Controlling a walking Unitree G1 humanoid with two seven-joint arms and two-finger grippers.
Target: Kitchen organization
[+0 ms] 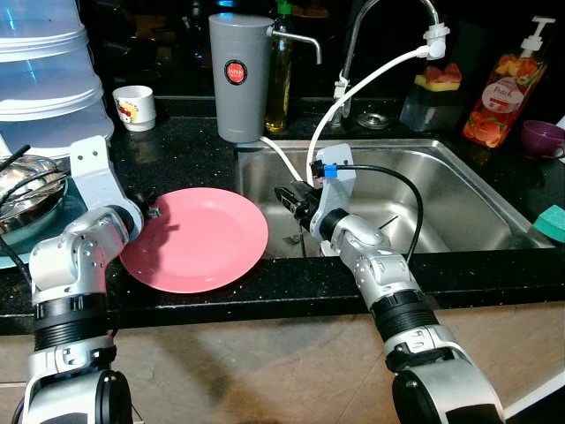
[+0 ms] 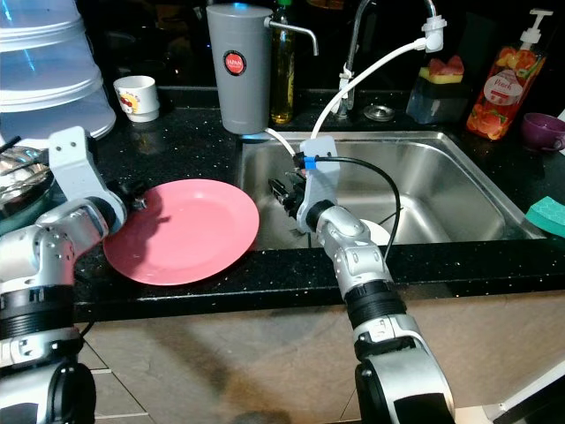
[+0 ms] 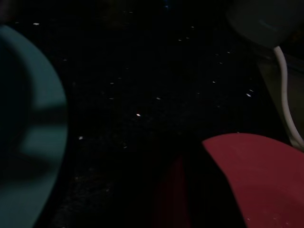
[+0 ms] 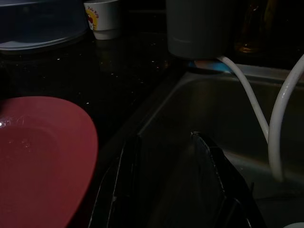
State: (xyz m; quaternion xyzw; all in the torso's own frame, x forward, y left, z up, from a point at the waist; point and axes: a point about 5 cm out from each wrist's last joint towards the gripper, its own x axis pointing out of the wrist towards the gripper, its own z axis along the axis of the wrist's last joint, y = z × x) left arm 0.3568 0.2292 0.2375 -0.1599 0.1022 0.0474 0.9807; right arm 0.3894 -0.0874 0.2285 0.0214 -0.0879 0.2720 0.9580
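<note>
Resting flat on the speckled black stone counter (image 1: 177,150), the round pink plastic plate (image 1: 196,237) sits at about nine o'clock from the stainless steel sink basin (image 1: 459,199), its right rim near the sink's edge. The left gripper (image 1: 148,210) is at the plate's nine o'clock rim, touching or just beside it; whether its fingers are apart or together I cannot tell, as the left wrist view is too dark. The right gripper (image 1: 291,198) hovers over the sink's left wall, at the plate's three o'clock, fingers apart and holding nothing, as the right wrist view shows.

Behind, at twelve o'clock from the plate, stands the tall grey cylindrical water filter (image 1: 239,75), with a small white printed cup (image 1: 135,107) at eleven o'clock. A peach-labelled soap pump bottle (image 1: 503,93) stands at the sink's far right.

Judging by this, the organizing looks early: the plate is not yet lifted or stowed, the cup is untouched, and metal dishes (image 1: 26,181) lie at the far left. Gripping the plate seems to be the step in hand.
</note>
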